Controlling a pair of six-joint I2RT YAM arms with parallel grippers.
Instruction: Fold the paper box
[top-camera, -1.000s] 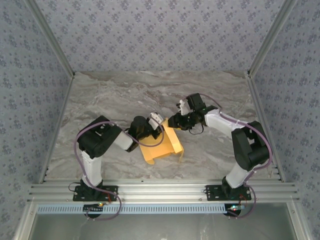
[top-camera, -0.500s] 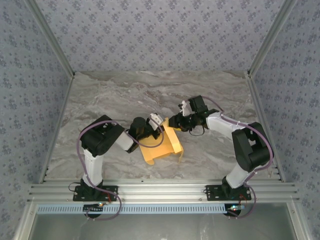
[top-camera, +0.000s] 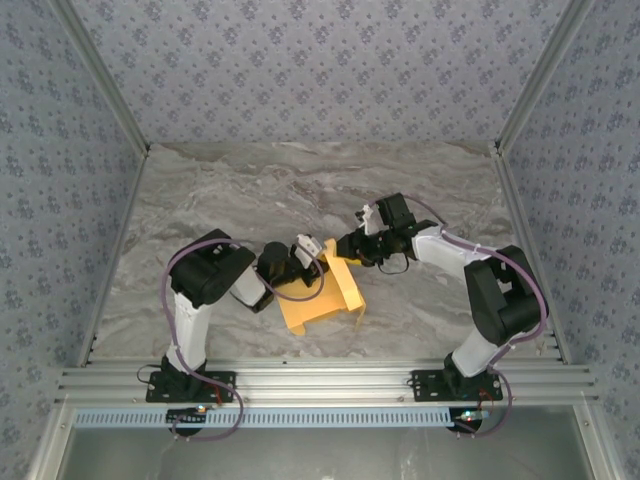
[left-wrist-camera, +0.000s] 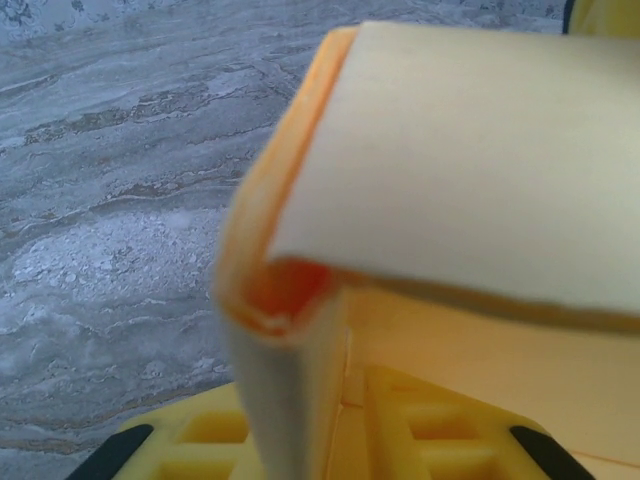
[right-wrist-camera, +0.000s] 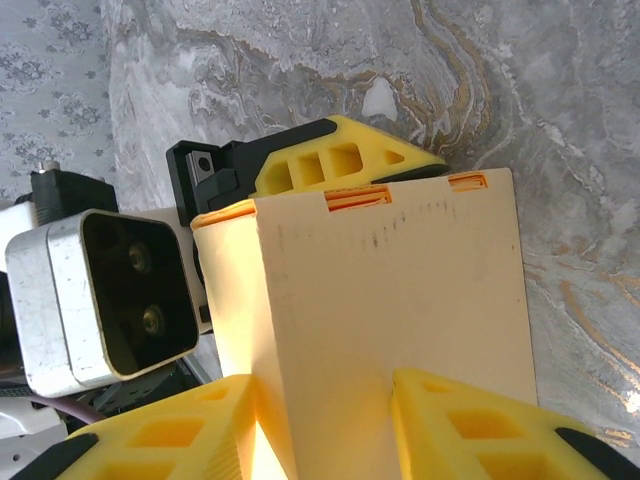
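Pinching one paper box (top-camera: 318, 302), right pincer (top-camera: 342, 249), left pincer (top-camera: 318, 264) against its corner, grip unclear, two pincers

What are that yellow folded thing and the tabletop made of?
The paper box looks like thin matte cardboard: pale faces, orange cut edges, a soft creased corner. The table looks like grey veined marble, perhaps only a marble-print surface; the pattern alone cannot tell.

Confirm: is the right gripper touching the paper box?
Touching. The right wrist view shows a panel of the paper box running down between the jaws of the right gripper, flush against both with no gap.
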